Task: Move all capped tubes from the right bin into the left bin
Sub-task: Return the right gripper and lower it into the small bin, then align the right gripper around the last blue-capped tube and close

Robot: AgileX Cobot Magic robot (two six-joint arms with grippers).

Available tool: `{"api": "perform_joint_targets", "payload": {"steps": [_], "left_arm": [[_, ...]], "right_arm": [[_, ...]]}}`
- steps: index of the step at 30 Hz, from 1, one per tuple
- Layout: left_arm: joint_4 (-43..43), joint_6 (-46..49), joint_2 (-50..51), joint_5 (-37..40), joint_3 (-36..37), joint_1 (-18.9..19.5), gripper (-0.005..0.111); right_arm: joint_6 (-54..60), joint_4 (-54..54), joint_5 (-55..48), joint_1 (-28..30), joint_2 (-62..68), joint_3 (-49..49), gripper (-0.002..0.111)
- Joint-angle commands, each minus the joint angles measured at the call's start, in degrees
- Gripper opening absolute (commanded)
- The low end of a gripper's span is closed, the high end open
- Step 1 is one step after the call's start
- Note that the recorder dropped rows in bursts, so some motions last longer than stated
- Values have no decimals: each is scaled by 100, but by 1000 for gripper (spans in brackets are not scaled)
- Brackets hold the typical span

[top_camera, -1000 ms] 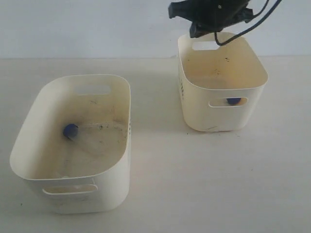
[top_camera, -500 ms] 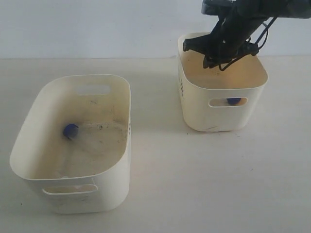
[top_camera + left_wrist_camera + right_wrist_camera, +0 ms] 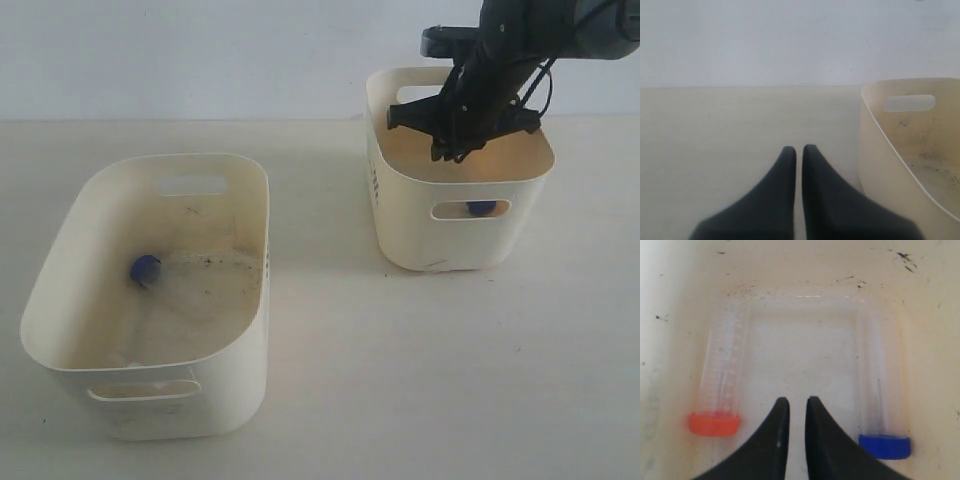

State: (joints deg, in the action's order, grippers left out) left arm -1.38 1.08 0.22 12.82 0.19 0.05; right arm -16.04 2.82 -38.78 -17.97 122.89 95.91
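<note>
Within the right bin (image 3: 405, 232), orange-capped tube (image 3: 720, 371), blue-capped tube (image 3: 881, 390), right claw (image 3: 795, 401) between them — tips together, gripping nothing.

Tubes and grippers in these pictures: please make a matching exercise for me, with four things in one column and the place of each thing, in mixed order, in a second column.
Things
1. orange-capped tube
2. blue-capped tube far from the orange-capped one
3. left gripper
4. right gripper

Places
A. inside the right bin, between two tubes
B. outside both bins, beside the left bin
C. lying on the floor of the right bin
D. lying on the speckled floor of the left bin

Pairs: 1-C, 2-D, 3-B, 4-A
</note>
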Motion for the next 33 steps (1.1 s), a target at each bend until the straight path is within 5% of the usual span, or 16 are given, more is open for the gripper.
{"api": "perform_joint_targets", "payload": {"steps": [1,7,13,21,27,33], "left_arm": [[-11,-11,-22,-85,-19,0,4],[-11,-11,-22,-85,-19,0,4],[-11,-11,-22,-85,-19,0,4],[-11,-11,-22,-96,-19,0,4],[-11,-11,-22,-96,-19,0,4],[-11,-11,-22,-84,-19,0,4]], "right_arm": [[-1,398,-217,97,12,24,12],[-1,955,-277,87,57,24,15],[95,1071,-299,87,66,24,61],[143,1112,-544,87,289,24,64],[111,1138,-774,87,504,24,88],[9,1152,-882,87,504,24,88]]}}
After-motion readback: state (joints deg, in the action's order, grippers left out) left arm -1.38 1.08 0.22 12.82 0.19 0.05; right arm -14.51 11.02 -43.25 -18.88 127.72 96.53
